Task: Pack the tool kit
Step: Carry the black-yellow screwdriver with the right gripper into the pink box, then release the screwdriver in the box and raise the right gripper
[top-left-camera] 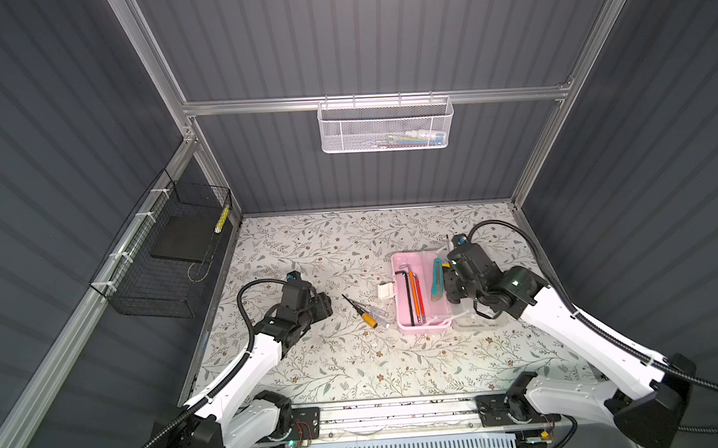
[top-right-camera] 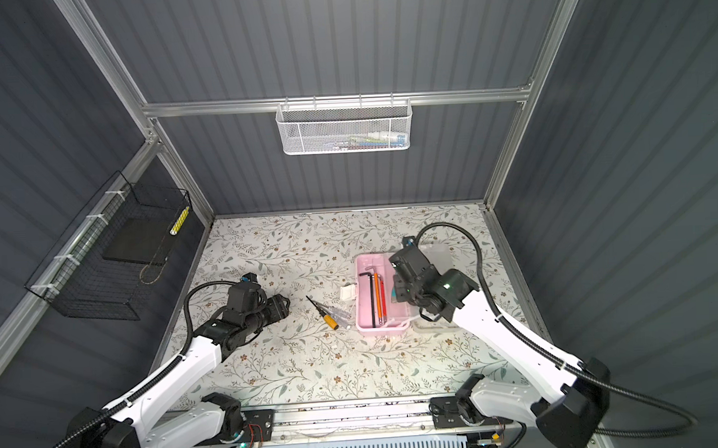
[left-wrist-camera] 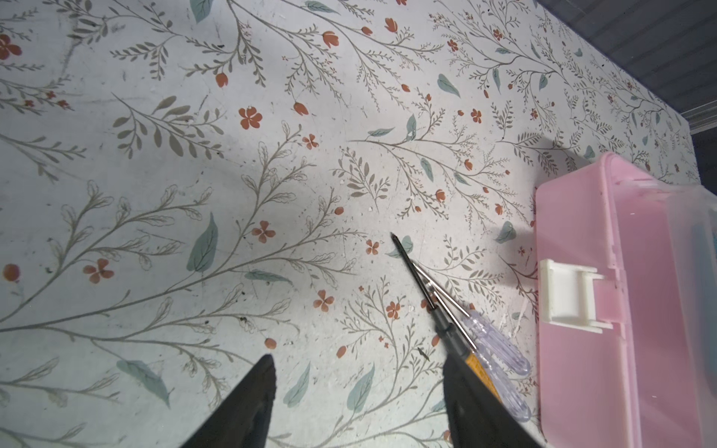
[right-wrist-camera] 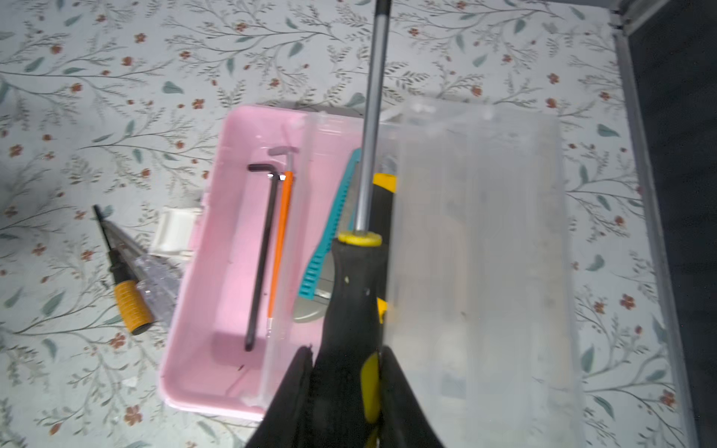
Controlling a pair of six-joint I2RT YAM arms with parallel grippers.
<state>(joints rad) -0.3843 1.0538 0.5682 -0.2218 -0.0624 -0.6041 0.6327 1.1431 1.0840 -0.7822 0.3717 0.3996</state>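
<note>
While my right end effector [right-wrist-camera: 346, 351] clamps a black-handled screwdriver [right-wrist-camera: 355, 279] over the pink box [right-wrist-camera: 217, 271] (hex keys [right-wrist-camera: 262, 252], cutter [right-wrist-camera: 329, 240] in), three screwdrivers [top-left-camera: 366, 315] lie unpacked; left end effector [left-wrist-camera: 359, 358] wide.

No text, label, brand, number or sign is legible in any view. Items lying inside the white mesh basket [top-left-camera: 345, 130] show coloured patches, but these are too small and blurred to read.

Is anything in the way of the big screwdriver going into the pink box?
Nothing visible. The lid lies open beside the box, and the screwdriver hangs right over it, above the teal knife.
</note>
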